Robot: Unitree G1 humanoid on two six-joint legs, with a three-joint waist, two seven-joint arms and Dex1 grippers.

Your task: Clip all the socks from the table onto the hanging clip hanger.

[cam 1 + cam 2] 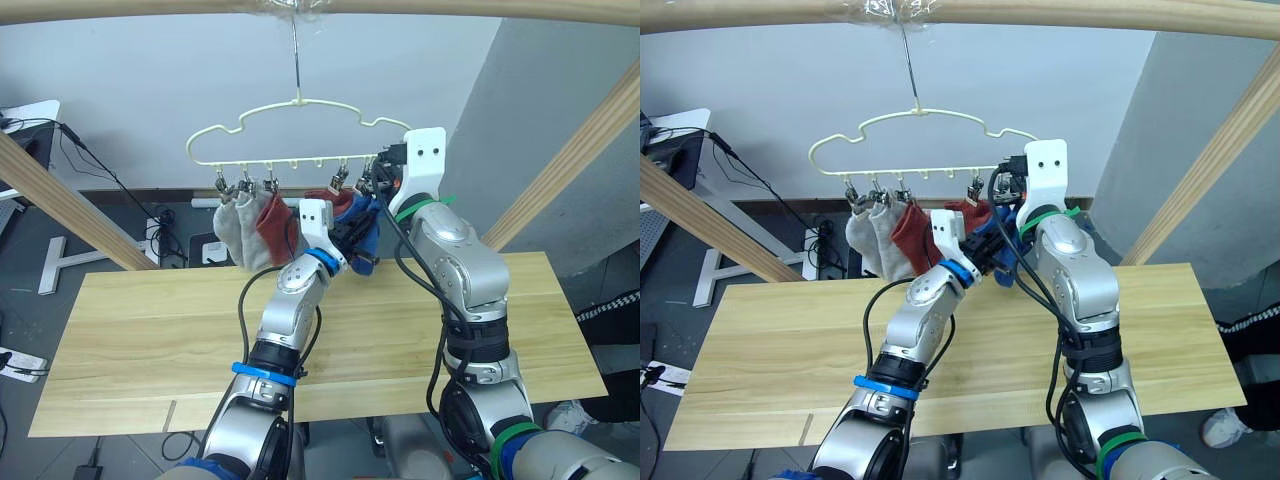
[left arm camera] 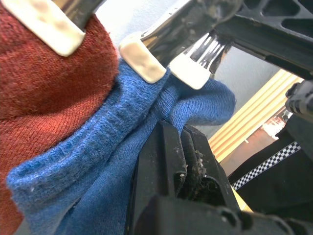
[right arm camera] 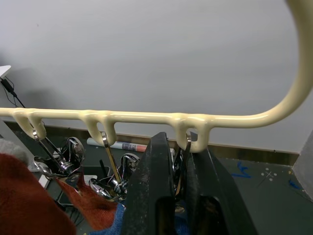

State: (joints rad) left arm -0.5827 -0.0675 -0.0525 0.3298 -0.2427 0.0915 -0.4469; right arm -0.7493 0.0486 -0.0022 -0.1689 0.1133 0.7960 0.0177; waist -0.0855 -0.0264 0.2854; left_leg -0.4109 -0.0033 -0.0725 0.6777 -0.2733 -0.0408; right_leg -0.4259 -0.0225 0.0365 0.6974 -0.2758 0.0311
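Fingers, right gripper [image 3: 182, 196]: pressed on the end metal clip [image 3: 186, 147], at the hanger's 3 o'clock end.
Fingers, left gripper [image 2: 181, 161]: pinching the blue sock [image 2: 112, 147], cuff up between the clip's pads [image 2: 188, 71].
Table [image 1: 150, 340]: bare planks, long axis running 9 to 3 o'clock.
Clip hanger [image 1: 300, 105]: hooked at 12 o'clock from the wooden pole [image 1: 450, 8]; bar level, running 9 to 3.
Hung socks: two light grey socks [image 1: 235, 230] and a rust-red sock [image 1: 275, 225] at the 9 o'clock end, another rust-red sock [image 2: 44, 93] touching the blue one; long axes toward 6.
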